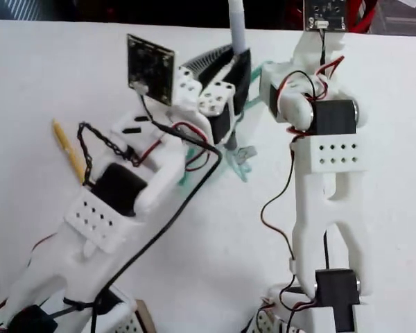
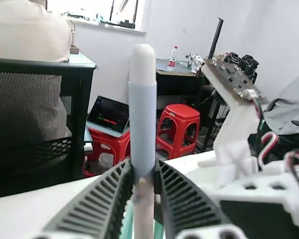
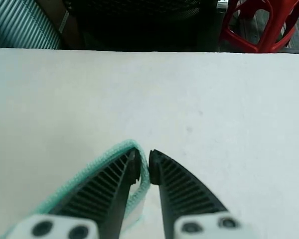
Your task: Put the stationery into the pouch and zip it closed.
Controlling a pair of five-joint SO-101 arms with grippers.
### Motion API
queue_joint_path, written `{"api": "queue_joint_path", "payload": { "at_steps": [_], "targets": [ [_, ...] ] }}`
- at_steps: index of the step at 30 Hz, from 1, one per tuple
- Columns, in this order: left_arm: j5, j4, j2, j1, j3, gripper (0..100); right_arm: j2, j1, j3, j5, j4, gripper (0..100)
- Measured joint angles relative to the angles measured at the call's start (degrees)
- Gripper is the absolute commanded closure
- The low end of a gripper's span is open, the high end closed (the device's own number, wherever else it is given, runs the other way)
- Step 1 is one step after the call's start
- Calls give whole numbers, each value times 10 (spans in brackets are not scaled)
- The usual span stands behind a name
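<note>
The nearest thing in the left wrist view is a pale blue pen [image 2: 142, 124], clamped upright between the ribbed fingers [image 2: 102, 201] of the left gripper [image 2: 143, 181], with its white-tipped end raised well above them. The right gripper [image 3: 144, 162] is pinched shut on the edge of the teal pouch [image 3: 97, 168], which seems to be folded over one finger. Farther off on the table [image 1: 41, 83], a yellow pencil [image 1: 69, 149] is seen lying well apart from both grippers.
</note>
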Motion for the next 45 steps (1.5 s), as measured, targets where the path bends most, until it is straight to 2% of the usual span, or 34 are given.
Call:
{"api": "queue_joint_path", "payload": {
  "at_steps": [10,12,14,16,22,26,33,38,45],
  "targets": [
    [0,1,1,-2,53,975,0,1,0,0,0,980],
    [0,1,1,-4,53,935,0,1,0,0,0,980],
    [0,7,1,-7,53,851,0,1,0,0,0,980],
    [0,36,0,-7,53,797,0,1,0,0,0,980],
    [11,143,-1,-10,18,797,0,1,0,0,0,980],
    [11,222,-1,-43,-45,797,0,0,0,-1,0,980],
    [8,390,-2,-200,-178,797,0,1,0,-1,0,980],
    [-63,469,-5,-353,-192,799,0,0,0,-1,0,980],
    [-130,469,-6,-531,-62,797,0,0,0,-1,0,980]
  ]
}}
